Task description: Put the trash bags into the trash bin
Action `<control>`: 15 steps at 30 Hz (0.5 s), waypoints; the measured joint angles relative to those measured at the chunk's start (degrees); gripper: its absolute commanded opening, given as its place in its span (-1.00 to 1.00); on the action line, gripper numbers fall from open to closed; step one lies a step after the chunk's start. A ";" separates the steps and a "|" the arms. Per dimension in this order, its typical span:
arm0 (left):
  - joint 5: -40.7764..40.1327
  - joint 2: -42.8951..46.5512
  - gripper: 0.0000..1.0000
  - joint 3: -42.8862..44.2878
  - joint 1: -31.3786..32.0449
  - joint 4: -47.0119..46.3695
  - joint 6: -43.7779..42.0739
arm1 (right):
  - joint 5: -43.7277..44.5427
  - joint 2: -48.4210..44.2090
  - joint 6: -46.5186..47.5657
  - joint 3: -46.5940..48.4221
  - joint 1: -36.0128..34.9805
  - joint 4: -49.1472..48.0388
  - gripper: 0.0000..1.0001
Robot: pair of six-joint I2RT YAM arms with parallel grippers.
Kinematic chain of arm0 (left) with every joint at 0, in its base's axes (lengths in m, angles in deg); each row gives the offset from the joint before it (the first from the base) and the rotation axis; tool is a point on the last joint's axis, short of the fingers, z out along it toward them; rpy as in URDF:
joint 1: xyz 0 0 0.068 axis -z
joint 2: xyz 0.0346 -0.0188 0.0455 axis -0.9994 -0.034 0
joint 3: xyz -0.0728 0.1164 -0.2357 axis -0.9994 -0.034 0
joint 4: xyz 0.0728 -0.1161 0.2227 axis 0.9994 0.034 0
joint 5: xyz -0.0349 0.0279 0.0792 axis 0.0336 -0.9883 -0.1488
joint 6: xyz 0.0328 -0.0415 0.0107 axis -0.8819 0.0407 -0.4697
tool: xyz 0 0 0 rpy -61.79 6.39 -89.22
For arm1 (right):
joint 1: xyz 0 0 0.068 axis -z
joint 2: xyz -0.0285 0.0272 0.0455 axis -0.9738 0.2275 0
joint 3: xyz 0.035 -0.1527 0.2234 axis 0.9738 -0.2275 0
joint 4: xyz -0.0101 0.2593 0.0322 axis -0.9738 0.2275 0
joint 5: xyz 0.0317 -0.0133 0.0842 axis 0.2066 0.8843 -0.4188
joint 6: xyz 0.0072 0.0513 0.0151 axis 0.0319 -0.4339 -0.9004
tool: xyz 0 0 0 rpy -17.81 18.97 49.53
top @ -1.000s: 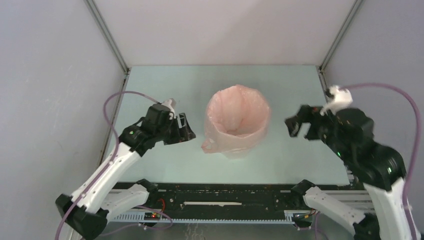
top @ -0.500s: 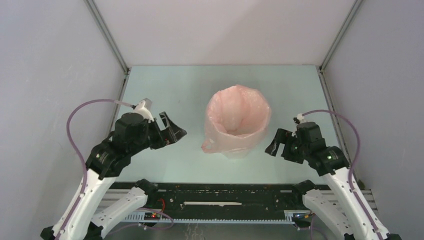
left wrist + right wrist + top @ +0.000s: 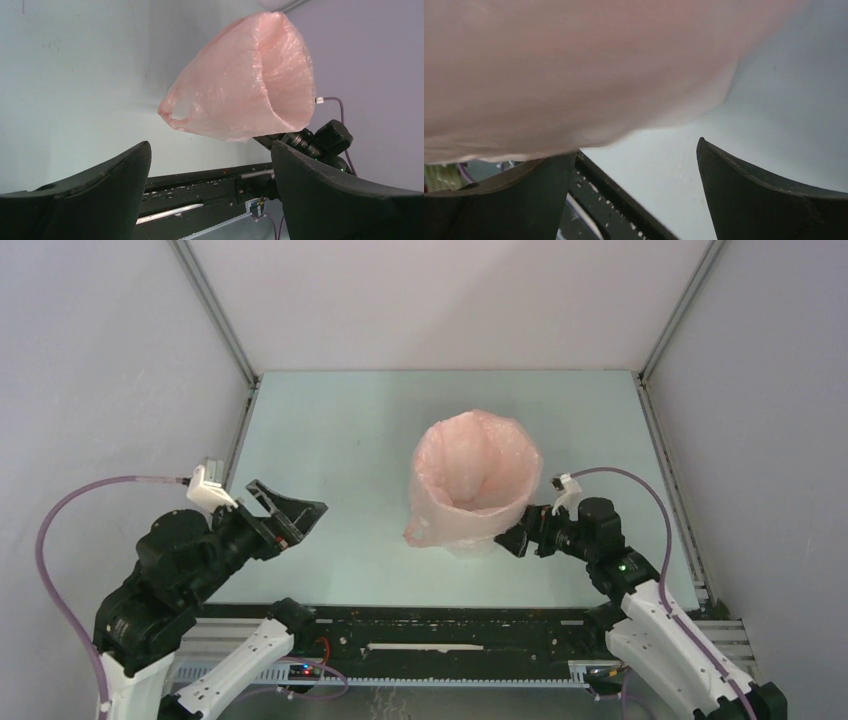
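Note:
The pale-pink trash bag (image 3: pixel 475 475) stands upright and open-mouthed at mid table, with a loop handle (image 3: pixel 418 532) hanging at its lower left. It covers the trash bin, so I cannot see the bin itself. In the left wrist view the bag (image 3: pixel 245 85) is tilted, well beyond my fingers. My left gripper (image 3: pixel 300 522) is open and empty, off to the bag's left. My right gripper (image 3: pixel 512 540) is open, low at the bag's near right side. In the right wrist view the bag (image 3: pixel 574 65) fills the top, over my left finger; touching or not, I cannot tell.
A black rail (image 3: pixel 430 625) runs along the table's near edge. Grey walls and metal corner posts (image 3: pixel 215 315) close in the back and sides. The right arm (image 3: pixel 320 142) shows behind the bag in the left wrist view.
Both arms have moved. The left gripper moved left and higher, away from the bag. The right gripper dropped and moved in to the bag's lower right.

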 measured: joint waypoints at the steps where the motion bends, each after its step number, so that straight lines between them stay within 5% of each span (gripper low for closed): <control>1: -0.37 0.07 0.88 0.66 0.00 0.35 -0.02 | -0.33 0.87 1.01 -0.33 -0.61 -2.34 0.99; 15: -2.45 -2.91 0.90 9.33 0.00 4.31 -0.83 | 0.63 32.76 15.47 0.37 -10.95 -36.87 0.99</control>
